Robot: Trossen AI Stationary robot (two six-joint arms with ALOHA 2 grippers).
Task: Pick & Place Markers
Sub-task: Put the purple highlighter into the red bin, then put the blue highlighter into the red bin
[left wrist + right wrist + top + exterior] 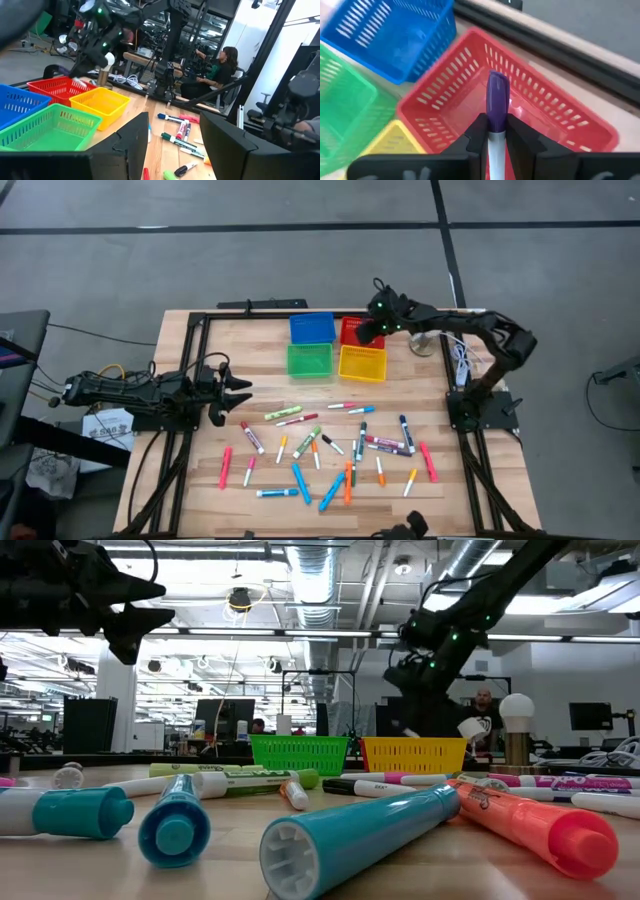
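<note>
Right pincer clamps a purple-capped marker above the red bin, left pincer open, well apart from that bin over worktop.

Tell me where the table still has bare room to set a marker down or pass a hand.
Bare wood lies left of the green bin up to the left hand, and right of the yellow bin toward the table edge. The near half is crowded with markers. The right hand holds a purple-capped marker over the red bin.
</note>
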